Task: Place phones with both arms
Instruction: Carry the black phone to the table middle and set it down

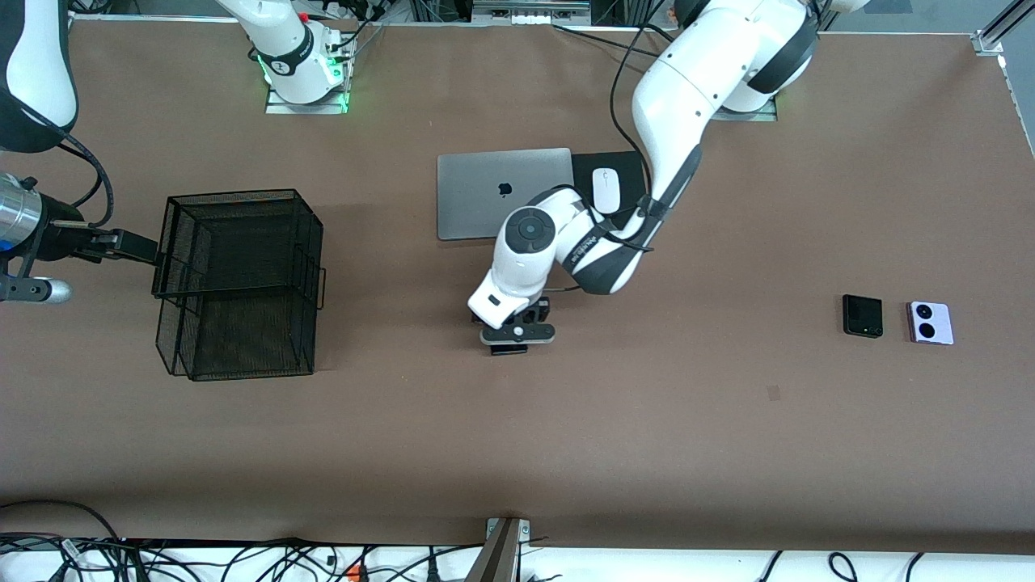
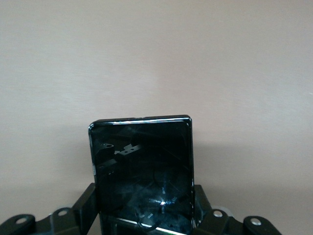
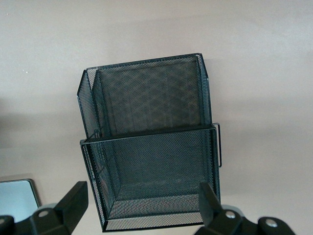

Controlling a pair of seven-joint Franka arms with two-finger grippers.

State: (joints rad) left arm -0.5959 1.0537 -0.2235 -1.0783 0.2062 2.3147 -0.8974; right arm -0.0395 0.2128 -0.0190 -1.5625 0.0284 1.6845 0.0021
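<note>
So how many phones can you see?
3. The long black phone sits between the left gripper's fingers, mid-table. The black flip phone and the lilac-white phone lie side by side toward the left arm's end.

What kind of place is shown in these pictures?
Probably a robotics lab: two white arms bolted to a brown-covered table, loose cables along its edge, and staged items, namely a silver laptop and a black wire-mesh basket.

White glossy left arm (image 1: 687, 89) with dark grey joint bands, a round grey cap and black cable; right arm (image 1: 287, 44) base glows green at upper left.
</note>
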